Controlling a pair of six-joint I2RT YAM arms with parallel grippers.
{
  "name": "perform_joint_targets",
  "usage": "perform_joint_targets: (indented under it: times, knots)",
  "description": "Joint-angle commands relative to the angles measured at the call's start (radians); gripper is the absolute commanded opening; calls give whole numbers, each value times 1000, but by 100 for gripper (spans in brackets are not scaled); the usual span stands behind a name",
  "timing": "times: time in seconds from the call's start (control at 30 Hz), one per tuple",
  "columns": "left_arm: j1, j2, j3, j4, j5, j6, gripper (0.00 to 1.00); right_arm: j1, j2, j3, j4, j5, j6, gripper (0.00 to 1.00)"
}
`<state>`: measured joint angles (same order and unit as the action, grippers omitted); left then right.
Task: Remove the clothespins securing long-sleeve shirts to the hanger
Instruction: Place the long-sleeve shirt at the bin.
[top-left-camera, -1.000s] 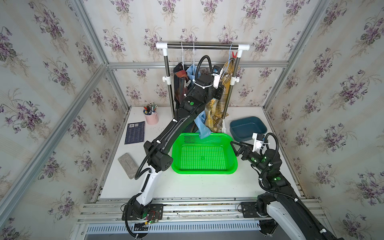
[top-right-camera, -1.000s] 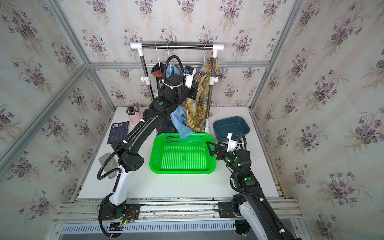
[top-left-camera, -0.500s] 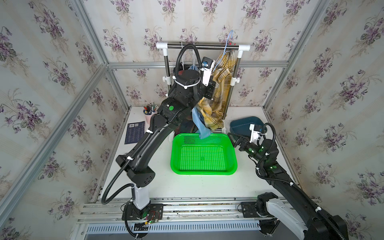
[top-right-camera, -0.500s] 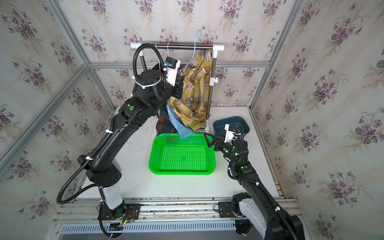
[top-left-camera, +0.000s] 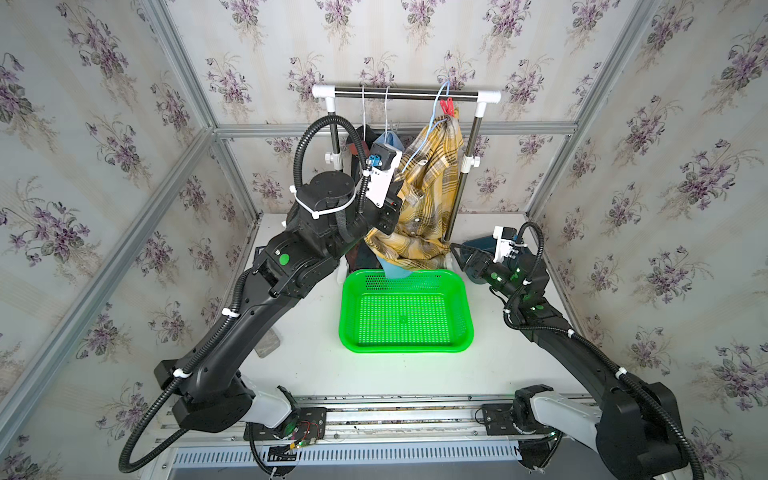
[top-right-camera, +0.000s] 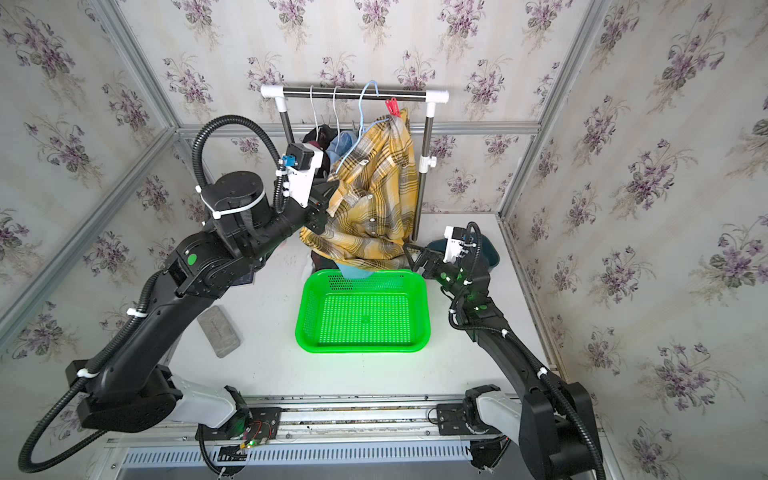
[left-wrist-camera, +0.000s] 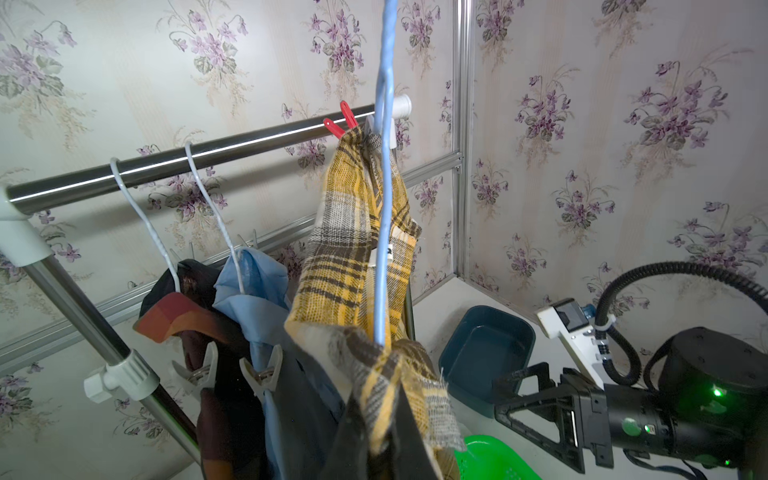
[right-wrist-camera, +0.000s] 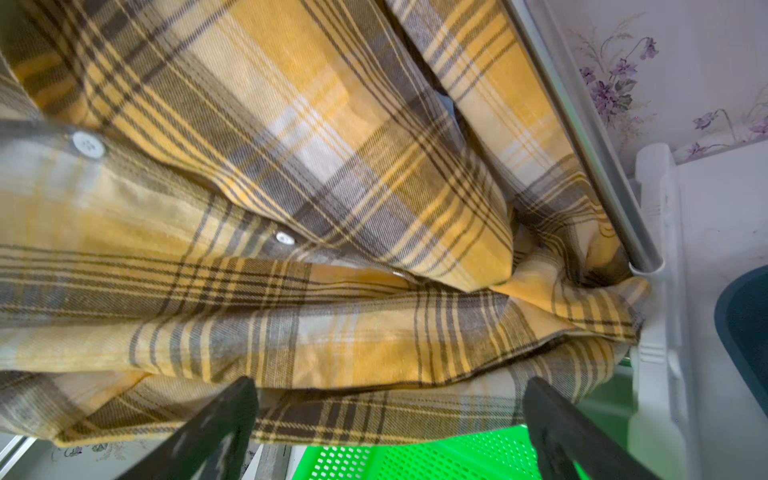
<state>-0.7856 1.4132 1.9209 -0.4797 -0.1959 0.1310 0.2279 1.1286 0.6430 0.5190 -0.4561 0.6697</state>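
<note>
Yellow shirt (in left claw)

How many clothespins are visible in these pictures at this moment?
3. The red clothespin sits atop the yellow plaid shirt, by the rail. One translucent clothespin is on the dark shirt, another on the light blue shirt. Folds may hide others.

No legible text; collar tag on yellow plaid shirt too small to read.
</note>
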Motion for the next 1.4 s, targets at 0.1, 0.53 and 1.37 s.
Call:
perform_joint_targets:
  times: [0.1,0.53,1.37]
  knots:
    - [-49,-111,-60,38,36,0,0,-1,-2,64,-19,47,-14,100]
    - [-227,-160,207,-43,4,20,0,-98,152,440,-226,191,4,99]
    - [-239,-222,104,-54,-211,207,0,446,3,186,-170,271,-48,95]
